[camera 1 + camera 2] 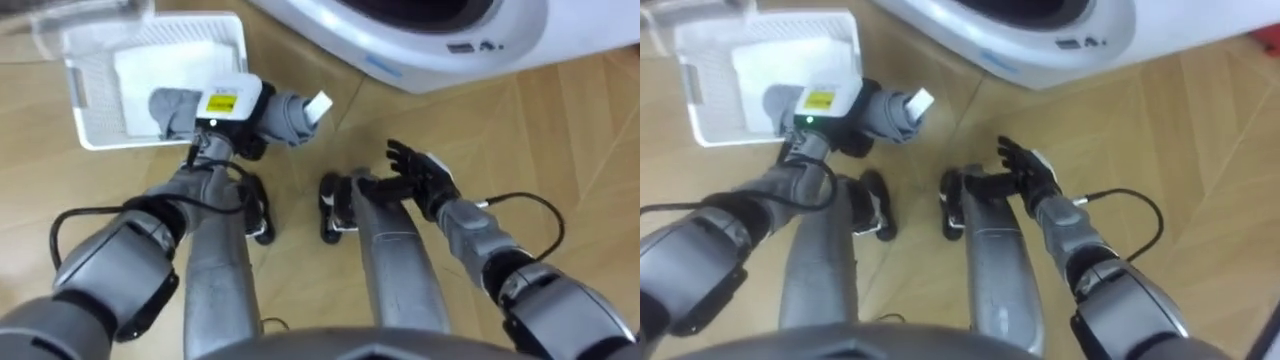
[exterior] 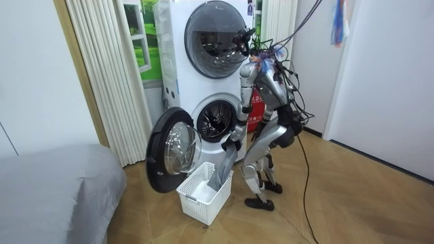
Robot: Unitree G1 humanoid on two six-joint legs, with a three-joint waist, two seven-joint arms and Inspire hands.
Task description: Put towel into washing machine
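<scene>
Gripping a limp grey towel [image 2: 221,173] over the white plastic basket [image 2: 196,203], the left hand [image 1: 228,108] should raise it clear. Right hand [image 1: 420,178] spread, empty.

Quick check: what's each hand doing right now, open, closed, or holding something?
Left hand: closed on the gray towel.
Right hand: open, holding nothing.

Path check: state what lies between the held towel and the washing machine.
Only bare wooden floor lies between the towel and the washing machine, in the left eye view.
</scene>
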